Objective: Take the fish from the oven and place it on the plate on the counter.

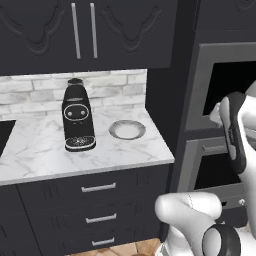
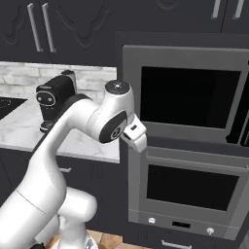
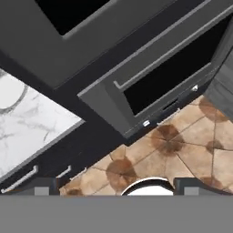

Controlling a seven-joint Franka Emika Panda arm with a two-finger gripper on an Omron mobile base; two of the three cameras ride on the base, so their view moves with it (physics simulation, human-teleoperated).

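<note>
Fish cannot be made out anywhere; the dark grey built-in wall oven (image 2: pixel 187 146) shows two black glass panels, an upper one and a lower one, with both doors shut and nothing visible behind the glass. Nearest the cameras, the white Franka arm rises from the base and bends at a dark-jointed elbow in front of the oven's left edge. In the hand view the two-finger gripper (image 3: pixel 116 185) has its small dark finger tips standing far apart at the bottom of the picture, wide open with nothing between them, pointed down over brown patterned floor tiles (image 3: pixel 182 150) in front of the oven's lower section. Just left of the oven runs the white marble-look counter with grey veins (image 1: pixel 45 150), set above dark drawers with silver bar handles (image 1: pixel 98 188). On that counter, near its right end beside the oven column, lies the small round shallow plate with a grey speckled rim and paler centre (image 1: pixel 127 129). To the plate's left, apart from it, stands a black coffee machine (image 1: pixel 77 116), upright. Behind it is a pale brick backsplash (image 1: pixel 40 90), and above hang dark upper cabinets with two vertical silver handles (image 1: pixel 84 30).
</note>
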